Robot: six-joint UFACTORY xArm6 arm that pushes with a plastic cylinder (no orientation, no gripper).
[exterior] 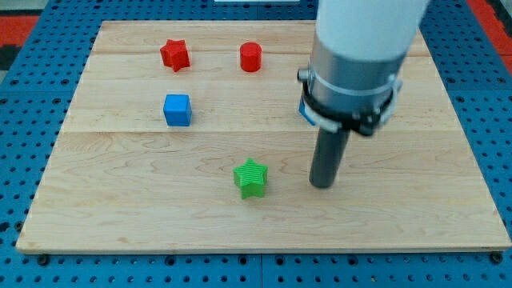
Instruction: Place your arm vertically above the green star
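My tip rests beside the green star, not over it.

My tip [322,185] touches the wooden worktop [416,216] just to the view's right of the green star [251,178], a small gap between them. The arm carries no jaws, only the rod. A blue cube [177,110], red star [174,54] and red cylinder [250,57] sit toward the view's top left; something blue [304,111] peeks behind the arm.

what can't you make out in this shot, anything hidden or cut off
- A blue thing behind the arm, camera view: only slivers show at the arm's collar, so its shape cannot be told.
- The arm's upper part, camera view: cut off by the view's top edge.
- Board behind the arm: hidden by it.
- My tip shows, at the view's right of the green star, apart from it.
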